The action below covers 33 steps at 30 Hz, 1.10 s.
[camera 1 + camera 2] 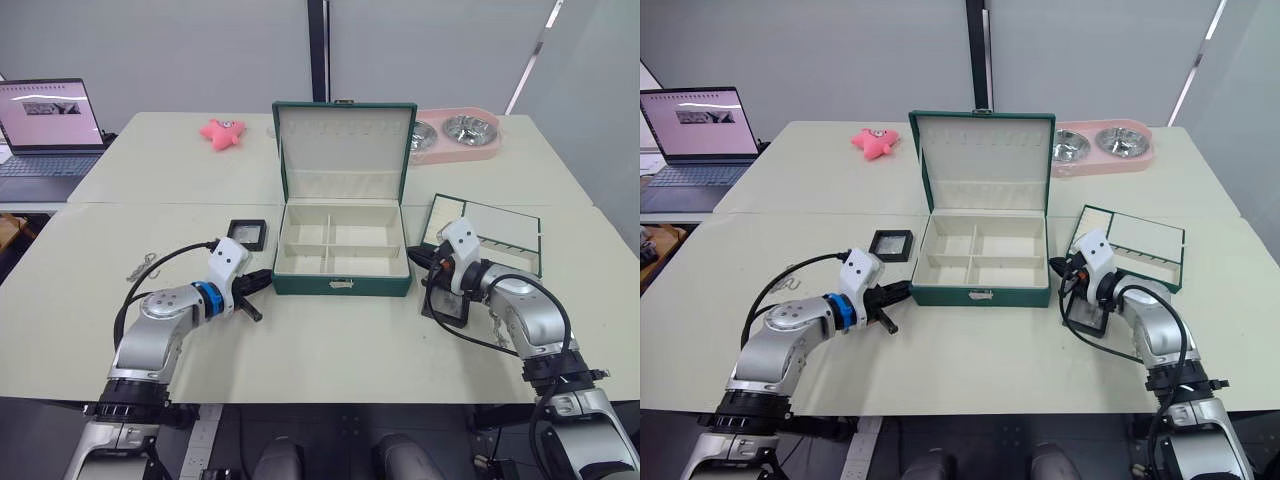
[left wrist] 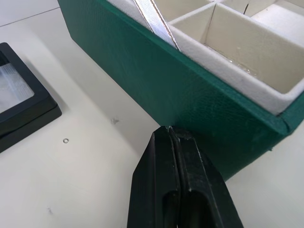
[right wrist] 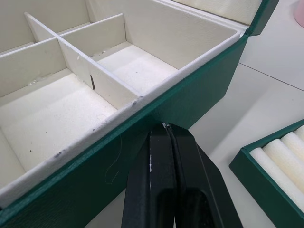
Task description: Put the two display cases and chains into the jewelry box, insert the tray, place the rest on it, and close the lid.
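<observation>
Clenched left gripper (image 2: 172,137) and clenched right gripper (image 3: 165,130), flanking open jewelry box (image 1: 342,284), both empty

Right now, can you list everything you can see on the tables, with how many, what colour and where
box: one, dark green with cream lining, table centre, empty compartments
lid: one, green, cream inside, standing open behind the box
tray: one, green rim, cream lining, right of the box
display case: one in plain sight, black frame with clear window, left of the box; a second dark flat piece lies under the right arm, cannot tell what it is
chain: two small silvery pieces, one far left on the table, one by the right arm
star toy: one, pink, back left
double bowl: one pink holder with two steel bowls, back right
laptop: one, open, far left table
left gripper: black, shut, at the box's left front corner
right gripper: black, shut, at the box's right wall
</observation>
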Tool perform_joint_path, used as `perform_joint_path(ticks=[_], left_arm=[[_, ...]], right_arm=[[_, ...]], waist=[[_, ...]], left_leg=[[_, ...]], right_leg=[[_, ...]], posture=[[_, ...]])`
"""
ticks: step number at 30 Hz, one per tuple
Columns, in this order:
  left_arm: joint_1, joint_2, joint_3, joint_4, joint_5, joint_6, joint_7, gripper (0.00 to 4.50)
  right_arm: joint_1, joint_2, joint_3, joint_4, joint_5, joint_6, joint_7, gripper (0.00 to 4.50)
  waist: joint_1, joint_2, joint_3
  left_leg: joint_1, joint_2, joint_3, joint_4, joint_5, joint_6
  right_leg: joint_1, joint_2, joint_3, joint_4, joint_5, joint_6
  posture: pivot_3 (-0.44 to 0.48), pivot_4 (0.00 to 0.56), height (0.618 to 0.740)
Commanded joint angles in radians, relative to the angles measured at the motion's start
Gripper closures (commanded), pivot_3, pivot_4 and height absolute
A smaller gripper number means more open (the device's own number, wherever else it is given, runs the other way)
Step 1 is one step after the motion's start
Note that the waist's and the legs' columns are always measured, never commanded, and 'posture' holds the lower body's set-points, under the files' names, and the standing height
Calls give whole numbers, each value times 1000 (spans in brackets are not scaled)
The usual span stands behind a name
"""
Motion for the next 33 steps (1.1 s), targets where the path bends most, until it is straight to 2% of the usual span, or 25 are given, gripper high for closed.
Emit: perform_joint_path(ticks=[1,10,17,20,23,30,33], left_arm=[[3,-10,-28,-37,-15,-2,-26,4500],[-4,-7,-9,-1,-4,-38,-13,4500],[11,37,84,26,-40,-64,-14,4500],[23,71,144,28,-71,-68,-16,4500],[47,108,197,20,-101,-54,-29,3893],[174,267,372,93,-129,-77,-82,1711],[244,336,449,177,-123,-118,-109,774]], right_arm=[[-13,12,10,-23,5,-16,22,4478],[0,8,0,-33,3,-17,12,4478],[55,-26,-110,-84,92,-14,41,4478],[96,-62,-164,-108,140,-12,77,3914],[134,-109,-219,-119,174,-18,112,3179],[280,-292,-381,-70,239,-21,249,1344],[330,-360,-446,5,244,-44,298,354]], waist=[[0,0,0],[0,0,0],[2,0,0],[3,0,0],[3,0,0],[2,0,0],[1,0,0]], left_leg=[[0,0,0,0,0,0],[0,0,0,0,0,0],[-1,0,0,0,0,0],[-1,0,0,0,0,0],[0,0,0,-1,0,0],[0,0,0,-1,0,0],[0,0,1,-2,0,0]], right_leg=[[0,0,0,0,0,0],[0,0,0,0,0,0],[0,0,0,0,0,0],[0,0,0,0,0,0],[0,0,0,-1,0,0],[0,0,0,-2,0,0],[0,0,0,-2,0,0]], posture=[[0,150,740],[0,150,740],[0,150,740],[0,150,740],[0,150,740],[0,150,740],[0,150,740]])
